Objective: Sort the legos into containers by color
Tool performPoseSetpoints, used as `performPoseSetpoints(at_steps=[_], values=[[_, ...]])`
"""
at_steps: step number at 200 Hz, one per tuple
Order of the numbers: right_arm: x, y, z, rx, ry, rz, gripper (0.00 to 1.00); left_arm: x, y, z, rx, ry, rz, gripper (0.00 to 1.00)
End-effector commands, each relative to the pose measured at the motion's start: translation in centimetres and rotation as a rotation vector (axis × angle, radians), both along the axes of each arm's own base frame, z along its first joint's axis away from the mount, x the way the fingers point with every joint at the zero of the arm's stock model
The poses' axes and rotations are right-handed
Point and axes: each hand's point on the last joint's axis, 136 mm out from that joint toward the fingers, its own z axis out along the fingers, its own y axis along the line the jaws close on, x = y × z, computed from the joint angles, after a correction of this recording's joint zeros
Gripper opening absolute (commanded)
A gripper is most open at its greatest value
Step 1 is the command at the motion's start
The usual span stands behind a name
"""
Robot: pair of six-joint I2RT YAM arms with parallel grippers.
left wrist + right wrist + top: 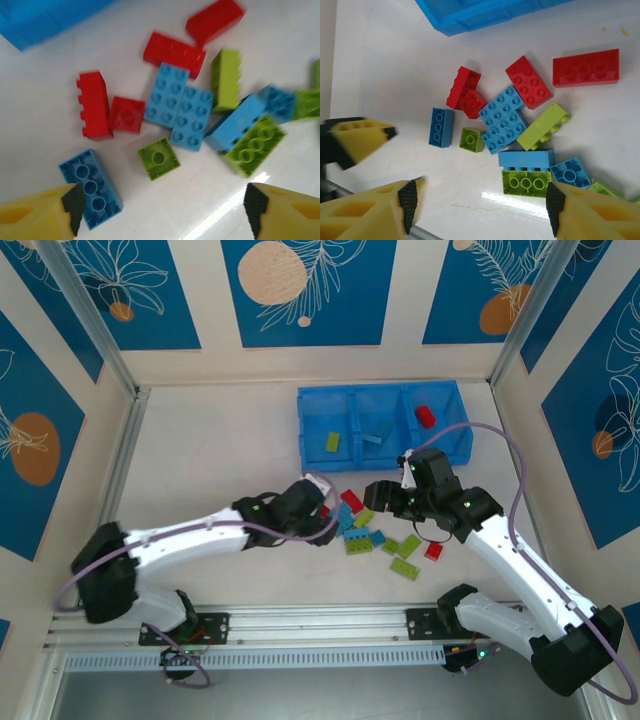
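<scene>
A loose pile of red, light blue and lime green legos (375, 528) lies on the white table in front of the blue tray (315, 405). The tray's left compartment holds a green brick (333, 441), the middle one a blue brick (377, 436), the right one a red brick (425, 416). My left gripper (165, 212) hangs open over the pile's left side, with a small green square brick (159, 158) just ahead of it and an upturned blue brick (91, 187) by its left finger. My right gripper (481, 205) is open above the pile, near an upturned green brick (526, 183).
Both gripper heads (330, 518) (378, 496) crowd the same pile from either side; the left gripper's yellow finger (360, 137) shows in the right wrist view. The tray's edge (480, 15) lies beyond the bricks. Metal frame posts and walls bound the table.
</scene>
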Motion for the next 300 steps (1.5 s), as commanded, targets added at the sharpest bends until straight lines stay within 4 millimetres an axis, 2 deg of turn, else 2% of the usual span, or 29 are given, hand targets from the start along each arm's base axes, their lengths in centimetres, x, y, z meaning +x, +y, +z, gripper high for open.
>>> performPoseSetpoints(at_steps=[1, 32, 71, 115, 149, 163, 179, 213, 231, 244, 264, 277, 300], values=[[-0.1, 1.0, 1.2, 0.054, 0.018, 0.019, 0.71, -0.1, 0.4, -2.7, 0.112, 0.078, 0.043, 0.8], [-0.2, 0.9, 1.0, 0.057, 0.019, 0.016, 0.72, 0.3, -1.4, -4.7, 0.116, 0.12, 0.018, 0.73], [-0.3, 0.8, 0.3, 0.056, 0.038, 0.002, 0.72, 1.0, -1.8, -7.2, 0.134, 0.163, 0.036, 0.58], [-0.5, 0.7, 0.2, 0.057, 0.043, 0.0, 0.72, 0.8, -1.5, -9.6, 0.156, 0.204, 0.042, 0.56], [-0.5, 0.7, 0.2, 0.061, 0.044, -0.002, 0.72, 0.4, -0.9, -10.8, 0.16, 0.215, 0.045, 0.38], [-0.5, 0.8, 0.3, 0.065, 0.045, 0.0, 0.72, 0.3, -0.9, -10.1, 0.139, 0.204, 0.044, 0.33], [-0.5, 0.7, 0.6, 0.067, 0.04, -0.004, 0.72, 0.3, -0.8, -8.1, 0.1, 0.177, 0.038, 0.31], [-0.7, 0.4, 1.3, 0.075, 0.02, -0.016, 0.72, 1.1, -0.7, -0.4, -0.007, 0.036, 0.022, 0.3], [-0.7, 0.1, 1.7, 0.078, -0.002, -0.036, 0.72, 3.8, -0.1, 3.1, -0.003, -0.099, 0.053, 0.28], [-0.7, -0.3, 1.7, 0.078, -0.014, -0.058, 0.72, 6.8, 0.0, 4.3, -0.004, -0.147, 0.084, 0.26], [-0.6, -0.6, 1.6, 0.088, -0.018, -0.088, 0.72, 12.7, 0.4, 4.4, 0.058, -0.214, 0.158, 0.24], [-0.7, -0.7, 1.7, 0.096, -0.021, -0.094, 0.72, 16.4, -0.2, 4.6, 0.071, -0.243, 0.185, 0.24], [-1.0, -0.8, 2.1, 0.104, -0.025, -0.1, 0.72, 21.9, -1.3, 3.6, 0.089, -0.249, 0.214, 0.27]])
